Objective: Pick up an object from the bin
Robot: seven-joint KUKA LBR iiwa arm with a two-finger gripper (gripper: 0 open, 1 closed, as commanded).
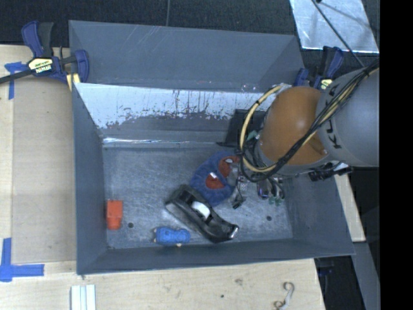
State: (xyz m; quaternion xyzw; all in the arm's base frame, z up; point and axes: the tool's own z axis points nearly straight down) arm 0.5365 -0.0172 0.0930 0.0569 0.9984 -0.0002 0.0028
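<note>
While my jaws hang at the right edge of the blue-and-red bundle (pixel 211 173) beside the black object (pixel 205 217), nothing is lifted yet, and I cannot tell their opening.

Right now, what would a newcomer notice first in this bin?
The arm's orange cover looms over the right of the bin, its claw low beside a blue thing with red patches near the middle. A black object lies just below it in the view, and an orange block sits alone at the left.
</note>
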